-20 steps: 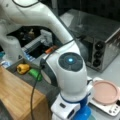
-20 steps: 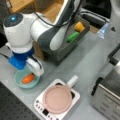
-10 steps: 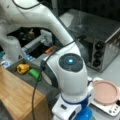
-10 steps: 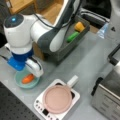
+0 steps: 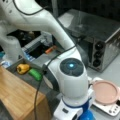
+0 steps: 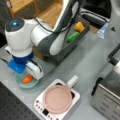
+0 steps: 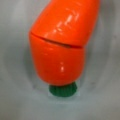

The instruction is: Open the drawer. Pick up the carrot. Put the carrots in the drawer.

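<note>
The carrot (image 6: 27,79) lies in a shallow teal bowl (image 6: 18,83) at a front view's lower left. My gripper (image 6: 28,75) hangs straight down over it, its fingertips hidden behind the hand. In the wrist view the carrot (image 7: 62,45) fills the picture, bright orange with a green stub end, on the pale bowl (image 7: 15,100); no fingers show there. The drawer (image 5: 15,66) stands pulled open from the bamboo-topped cabinet, and in a front view its grey wall (image 6: 75,42) runs behind my arm.
A yellow pepper-like item (image 5: 23,68) and a green vegetable (image 5: 35,74) lie in the drawer. A pink pan (image 6: 57,98) sits on a white hob beside the bowl. The silver toaster oven (image 5: 100,42) stands at a front view's right. The cabinet top (image 5: 17,95) is wood.
</note>
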Tool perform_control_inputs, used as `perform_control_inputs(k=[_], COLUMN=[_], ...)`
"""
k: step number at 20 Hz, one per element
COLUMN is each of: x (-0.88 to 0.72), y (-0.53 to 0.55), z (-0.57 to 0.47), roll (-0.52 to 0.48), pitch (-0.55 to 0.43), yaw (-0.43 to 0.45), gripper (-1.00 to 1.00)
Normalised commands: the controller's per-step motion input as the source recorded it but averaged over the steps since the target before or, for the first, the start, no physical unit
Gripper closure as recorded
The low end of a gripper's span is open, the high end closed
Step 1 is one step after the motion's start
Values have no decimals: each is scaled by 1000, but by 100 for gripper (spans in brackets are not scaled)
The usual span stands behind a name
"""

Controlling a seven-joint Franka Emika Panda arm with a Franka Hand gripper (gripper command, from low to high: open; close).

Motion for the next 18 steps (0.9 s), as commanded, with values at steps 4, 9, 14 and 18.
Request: perform_control_inputs(k=[4, 9, 14, 18], x=[304, 296, 307, 325], y=[-96, -69, -48, -9], z=[76, 67, 63, 79], roll=[-79, -70, -70, -79], pitch=[135, 131, 134, 153], yaw=[111, 106, 97, 74], gripper=[-100, -100, -100, -100])
